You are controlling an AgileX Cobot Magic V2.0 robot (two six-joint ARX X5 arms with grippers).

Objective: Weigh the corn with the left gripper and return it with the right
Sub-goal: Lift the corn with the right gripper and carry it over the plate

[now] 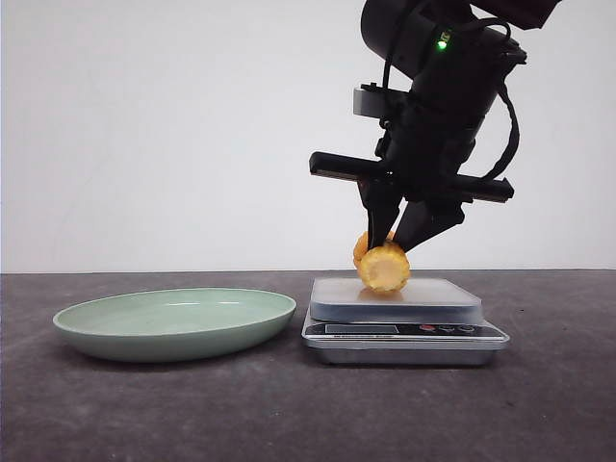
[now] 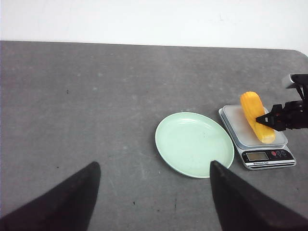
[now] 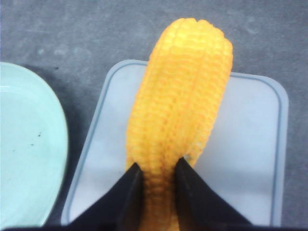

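Now right tool (image 1: 396, 234) around corn (image 1: 383, 267), scale (image 1: 404, 332) markings unreadable.

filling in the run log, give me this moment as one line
stage: return pickup | right gripper: shut on corn | corn: on scale platform | left gripper: open, holds nothing | plate: no corn in it

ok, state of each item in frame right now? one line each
corn: on the scale platform, far end tilted up, middle pinched by the right gripper
scale: on the table right of the plate, display unreadable
plate: upright on the table, nothing in it
right gripper: shut on the corn, fingers on both sides of the cob
left gripper: open, holding nothing, back from the plate
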